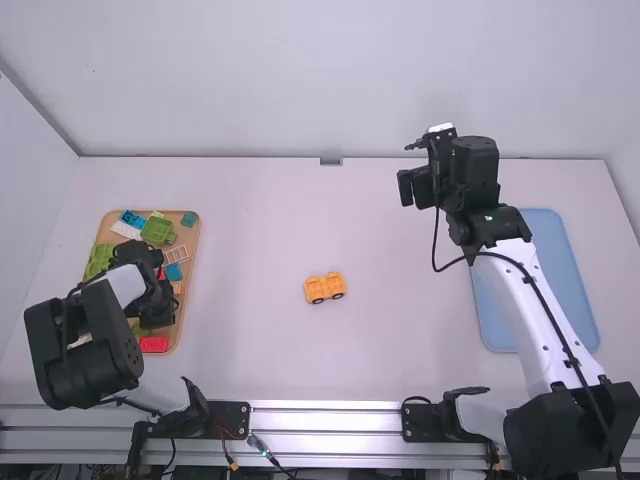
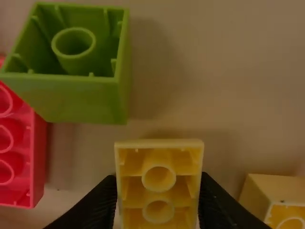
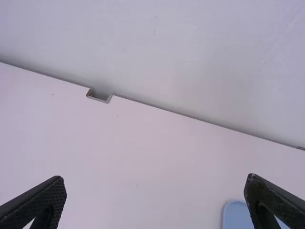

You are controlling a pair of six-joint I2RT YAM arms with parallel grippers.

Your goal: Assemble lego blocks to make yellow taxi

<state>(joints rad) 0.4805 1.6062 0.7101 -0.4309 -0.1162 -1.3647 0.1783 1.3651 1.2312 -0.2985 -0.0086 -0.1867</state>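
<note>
In the high view a yellow-orange wheeled block assembly (image 1: 325, 288) stands on the middle of the table. My left gripper (image 1: 158, 305) is low over the wooden tray (image 1: 185, 290) of loose blocks. In the left wrist view, my left gripper (image 2: 158, 193) has a yellow block (image 2: 158, 177) held between its fingers, hollow side showing. Another yellowish block (image 2: 279, 198) lies close by on the right side of that view. Over the table's far right part is my right gripper (image 1: 412, 187); in the right wrist view the right gripper (image 3: 155, 200) is wide open with nothing between its fingers.
A green block (image 2: 86, 95) and a red block (image 2: 35, 157) lie beside the held block. Several other blocks crowd the tray. A blue tray (image 1: 545, 235) lies under the right arm. A wall runs along the table's far edge.
</note>
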